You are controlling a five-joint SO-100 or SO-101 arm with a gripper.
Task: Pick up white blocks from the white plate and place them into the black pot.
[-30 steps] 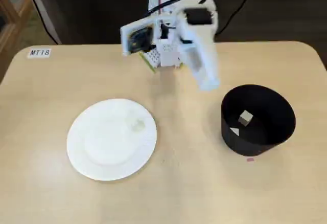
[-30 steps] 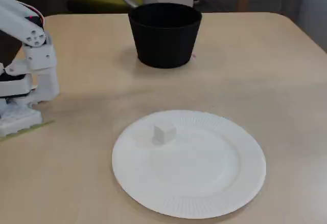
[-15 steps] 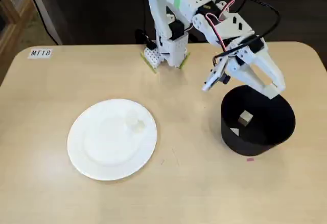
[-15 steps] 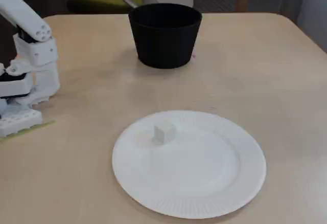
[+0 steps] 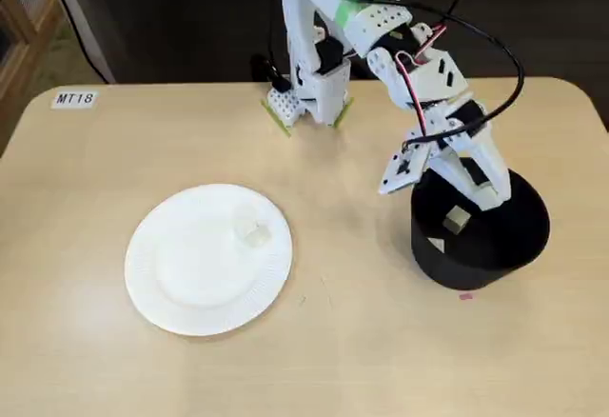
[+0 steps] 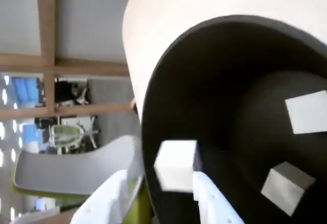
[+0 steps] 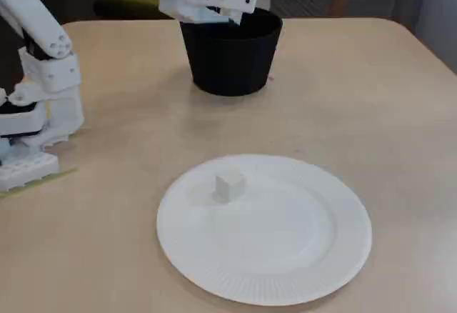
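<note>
Over the black pot (image 5: 481, 231), the gripper (image 6: 158, 196) opens and lets go of a white block (image 6: 176, 165). Two more blocks (image 6: 309, 111) lie inside the pot, and another block (image 7: 230, 186) sits on the white plate (image 7: 285, 270).

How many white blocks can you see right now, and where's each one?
4: one on the white plate near its edge, two on the bottom of the black pot at and, and one at the gripper tips over the pot.
</note>
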